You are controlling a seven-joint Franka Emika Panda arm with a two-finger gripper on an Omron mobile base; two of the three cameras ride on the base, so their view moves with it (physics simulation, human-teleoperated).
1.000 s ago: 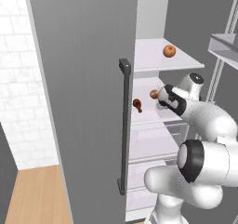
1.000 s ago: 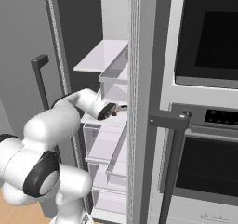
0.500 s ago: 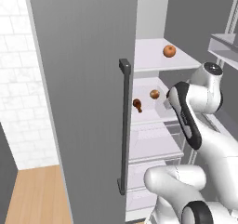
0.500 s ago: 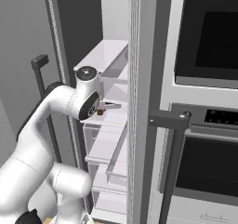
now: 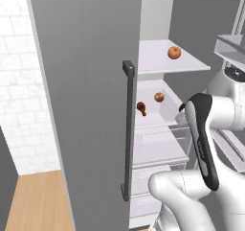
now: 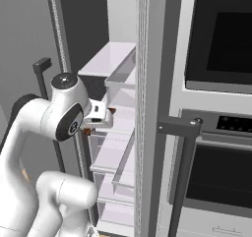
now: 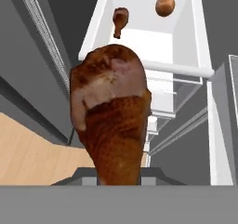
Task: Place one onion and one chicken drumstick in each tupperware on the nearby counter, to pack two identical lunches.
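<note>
Clamped in the end effector (image 7: 118, 183) is a chicken drumstick (image 7: 113, 116), whose thick reddish-brown end is seen looming large in the hand view, with the jaws closed narrowly on its lower part. In the right base view the end effector (image 6: 109, 112) is seen at the front of the open fridge (image 6: 118, 147), level with the middle shelf, a little reddish-brown showing at its tip. In the left base view a small dark red patch of the held drumstick (image 5: 182, 108) is visible just beside the arm's forearm, in front of the middle shelf (image 5: 158, 117). A second chicken drumstick (image 5: 141, 108) is seen lying on that middle shelf, near its left side, and an onion (image 5: 159, 97) is set just beside it to the right, the two apart. Both are also seen in the hand view, the drumstick (image 7: 120, 20) and the onion (image 7: 165, 5) lying well beyond the held piece. Another onion (image 5: 174, 52) is placed on the upper shelf (image 5: 167, 64), toward its right. The fridge door (image 5: 86, 105) is swung open at the left, its dark vertical handle (image 5: 127, 129) facing the arm. A built-in oven (image 6: 216, 133) is seen to the right of the fridge in the right base view.
</note>
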